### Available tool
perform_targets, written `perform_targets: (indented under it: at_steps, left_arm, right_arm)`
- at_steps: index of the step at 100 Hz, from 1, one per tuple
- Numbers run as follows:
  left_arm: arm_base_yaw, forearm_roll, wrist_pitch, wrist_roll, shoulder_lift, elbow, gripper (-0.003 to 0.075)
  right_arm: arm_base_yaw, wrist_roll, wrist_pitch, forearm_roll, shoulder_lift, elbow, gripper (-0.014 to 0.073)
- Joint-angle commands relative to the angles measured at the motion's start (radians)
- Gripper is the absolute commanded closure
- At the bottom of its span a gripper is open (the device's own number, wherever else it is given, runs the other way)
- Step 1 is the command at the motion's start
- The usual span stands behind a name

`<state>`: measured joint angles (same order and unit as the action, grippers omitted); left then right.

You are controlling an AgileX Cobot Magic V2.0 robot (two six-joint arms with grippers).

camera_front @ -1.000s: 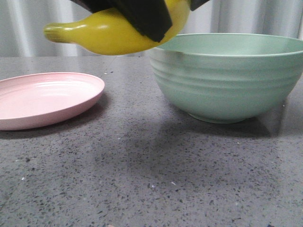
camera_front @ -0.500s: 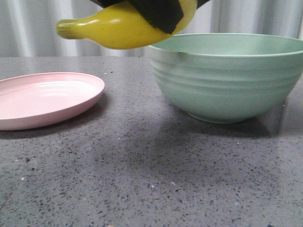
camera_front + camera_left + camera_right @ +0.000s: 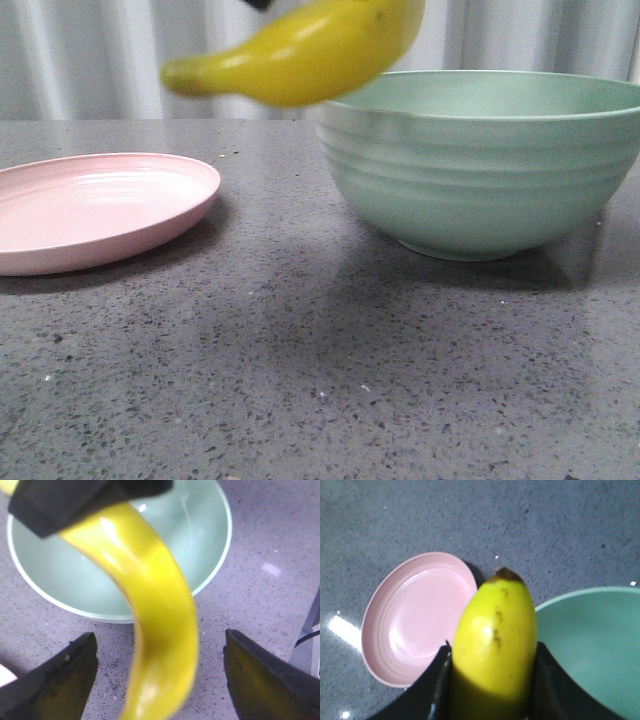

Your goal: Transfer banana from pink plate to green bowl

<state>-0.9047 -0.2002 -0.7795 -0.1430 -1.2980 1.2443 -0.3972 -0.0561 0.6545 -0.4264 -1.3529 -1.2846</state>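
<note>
The yellow banana (image 3: 300, 55) hangs in the air, its thick end over the near left rim of the green bowl (image 3: 480, 170) and its stem end pointing left. My right gripper (image 3: 493, 647) is shut on the banana (image 3: 495, 630); it shows as a black block (image 3: 75, 500) in the left wrist view. My left gripper (image 3: 160, 637) is open, its fingers wide apart either side of the banana (image 3: 155, 620) without touching it. The pink plate (image 3: 100, 205) lies empty at the left. The bowl (image 3: 200, 530) looks empty.
The plate and bowl stand on a dark speckled stone tabletop (image 3: 300, 350). A pale pleated curtain (image 3: 80, 50) hangs behind. The plate (image 3: 420, 615) and the bowl (image 3: 590, 640) lie below the held banana in the right wrist view.
The banana has moved right and slightly up toward the bowl. The black gripper fingers seen on it earlier have risen out of the top of the front view.
</note>
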Motion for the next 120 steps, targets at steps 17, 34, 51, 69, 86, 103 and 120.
perform_targets:
  at_steps: [17, 34, 51, 69, 86, 103, 120]
  left_arm:
    - [-0.006, -0.008, 0.077, -0.003, 0.139, 0.053, 0.0229]
    - [-0.006, -0.008, 0.087, -0.003, 0.161, 0.053, 0.0229]
    - [-0.006, -0.019, 0.087, -0.003, 0.161, 0.053, 0.0229]
    - [-0.006, -0.019, 0.087, 0.005, 0.161, 0.053, 0.0229]
    - [-0.006, -0.019, 0.087, 0.005, 0.161, 0.053, 0.0229]
    - [-0.006, -0.009, 0.087, 0.005, 0.161, 0.053, 0.0229]
    - [-0.006, -0.007, 0.087, 0.005, 0.161, 0.053, 0.0239]
  right_arm:
    - [0.043, -0.014, -0.085, 0.320, 0.043, -0.114, 0.0664]
    - [0.043, -0.014, -0.075, 0.465, 0.019, -0.114, 0.0663]
    - [0.043, -0.014, -0.035, 0.473, -0.044, -0.114, 0.0614]
    - [0.043, -0.014, -0.012, 0.473, -0.091, -0.114, 0.0335]
    - [0.043, -0.014, -0.009, 0.473, -0.098, -0.114, 0.0260]
    - [0.043, -0.014, -0.007, 0.490, -0.098, -0.114, 0.0260]
    - [0.043, -0.014, 0.003, 0.507, -0.069, -0.115, 0.0261]
